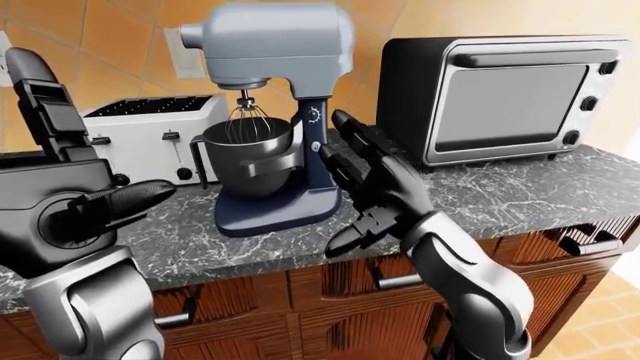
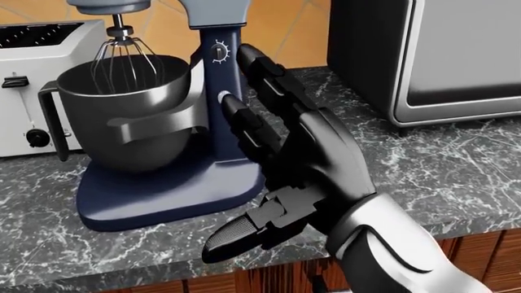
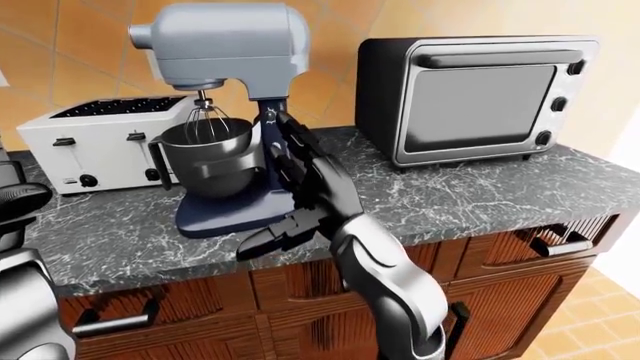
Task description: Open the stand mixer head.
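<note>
The stand mixer stands on the counter, with a grey head (image 1: 270,45), a dark blue column and base (image 1: 270,214) and a steel bowl (image 1: 250,154). The head is down and its whisk (image 1: 247,120) hangs into the bowl. My right hand (image 2: 256,125) is open. Its straight fingers (image 2: 264,76) lie close against the right side of the column, beside the speed dial (image 2: 220,52), and the thumb points down and left. I cannot tell if they touch it. My left hand (image 1: 70,161) is open and raised at the left edge, apart from the mixer.
A white toaster (image 1: 150,135) stands left of the mixer. A black toaster oven (image 1: 510,97) stands to its right. The dark marble counter (image 1: 500,202) runs across the view, with wooden drawers and handles (image 1: 590,244) below. An orange tiled wall is behind.
</note>
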Robot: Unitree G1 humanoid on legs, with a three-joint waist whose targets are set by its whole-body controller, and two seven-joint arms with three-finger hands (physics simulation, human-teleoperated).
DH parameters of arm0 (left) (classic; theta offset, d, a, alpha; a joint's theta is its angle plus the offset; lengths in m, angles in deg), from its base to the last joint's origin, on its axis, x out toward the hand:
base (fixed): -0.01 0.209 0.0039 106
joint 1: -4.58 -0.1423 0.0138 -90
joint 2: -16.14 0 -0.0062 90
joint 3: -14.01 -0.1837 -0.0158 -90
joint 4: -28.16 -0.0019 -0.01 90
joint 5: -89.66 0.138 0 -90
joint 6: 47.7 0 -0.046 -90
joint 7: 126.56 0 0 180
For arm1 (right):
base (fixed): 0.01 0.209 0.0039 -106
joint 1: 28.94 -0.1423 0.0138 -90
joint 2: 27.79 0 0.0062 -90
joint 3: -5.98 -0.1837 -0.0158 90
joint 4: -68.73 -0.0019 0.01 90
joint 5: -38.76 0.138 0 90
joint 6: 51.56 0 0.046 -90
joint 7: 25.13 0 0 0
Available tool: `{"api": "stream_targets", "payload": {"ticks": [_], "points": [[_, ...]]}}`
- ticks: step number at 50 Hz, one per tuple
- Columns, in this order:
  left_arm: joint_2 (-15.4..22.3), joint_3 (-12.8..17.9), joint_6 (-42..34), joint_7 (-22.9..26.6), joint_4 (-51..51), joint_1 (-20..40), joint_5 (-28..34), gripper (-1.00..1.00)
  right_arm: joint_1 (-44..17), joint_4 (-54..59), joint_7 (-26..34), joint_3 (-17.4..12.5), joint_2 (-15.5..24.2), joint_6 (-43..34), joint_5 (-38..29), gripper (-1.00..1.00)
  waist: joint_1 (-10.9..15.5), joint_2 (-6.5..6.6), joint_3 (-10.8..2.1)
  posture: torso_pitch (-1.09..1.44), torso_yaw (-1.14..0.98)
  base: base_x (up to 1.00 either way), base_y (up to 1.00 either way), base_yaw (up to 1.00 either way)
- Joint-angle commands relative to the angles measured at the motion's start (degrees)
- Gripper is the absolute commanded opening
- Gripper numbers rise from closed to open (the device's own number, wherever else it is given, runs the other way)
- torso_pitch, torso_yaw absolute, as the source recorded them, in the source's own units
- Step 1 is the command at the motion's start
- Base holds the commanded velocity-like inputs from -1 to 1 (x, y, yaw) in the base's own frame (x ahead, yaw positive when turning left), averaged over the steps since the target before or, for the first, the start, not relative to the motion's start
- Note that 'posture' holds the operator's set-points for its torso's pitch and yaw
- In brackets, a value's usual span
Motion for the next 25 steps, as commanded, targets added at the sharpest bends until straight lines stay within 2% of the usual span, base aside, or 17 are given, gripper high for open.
{"api": "stream_targets", "payload": {"ticks": [1,25], "points": [[0.5,0.02,0.6,0.45,0.9,1.24,0.08,1.0,-1.66,-0.99,0.72,-0.4,-0.16,2.28,-0.39,1.0,-0.01,0.26,-0.16,-0.39,0.0,0.0,0.0,0.0],[0.73,0.33,0.64,0.21,0.85,1.23,-0.14,1.0,-3.87,3.61,2.82,-0.32,-1.09,4.9,-2.19,1.0,-0.07,0.44,-0.08,-0.39,0.0,0.0,0.0,0.0]]}}
